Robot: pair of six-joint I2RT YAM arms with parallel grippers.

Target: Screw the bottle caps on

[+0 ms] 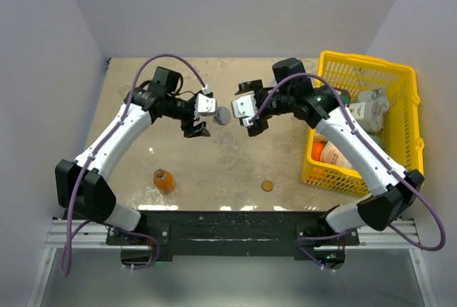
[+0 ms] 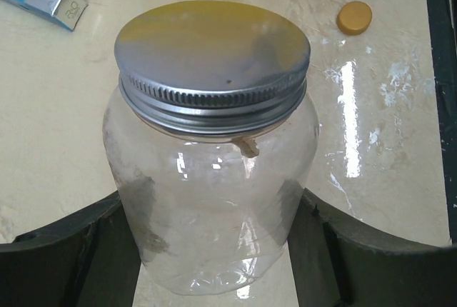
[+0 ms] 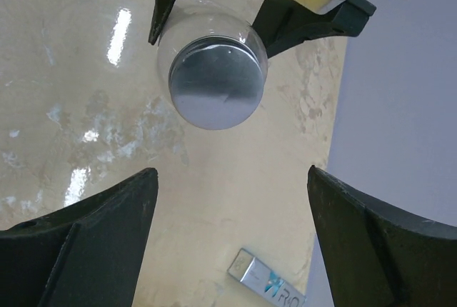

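On the table, from left to right:

- Orange bottle [image 1: 164, 180]: stands alone near the front edge with no cap on its dark neck. It is small and probably light, so likely to tip if nudged. Best gripped around the body, below the neck.
- Left gripper [image 2: 214, 207]: closed around the lower body of the clear bottle, one finger on each side.
- Clear bottle [image 2: 207, 171]: held at mid-table, its top turned toward the right gripper. The thin, glossy wall looks slippery and may dent under a hard squeeze.
- Silver cap [image 2: 212, 43]: seated on the clear bottle's neck; how tight it is cannot be told. It is stiff metal with a ribbed rim, which is the place to pinch for turning.
- Right gripper [image 3: 232, 178]: jaws wide apart and holding nothing, facing the cap's flat top but apart from it.
- Orange cap [image 1: 268, 185]: lies flat and loose near the front edge. It is thin and low, so awkward to pick up.
- Yellow basket [image 1: 368, 71]: far right, holding other containers.
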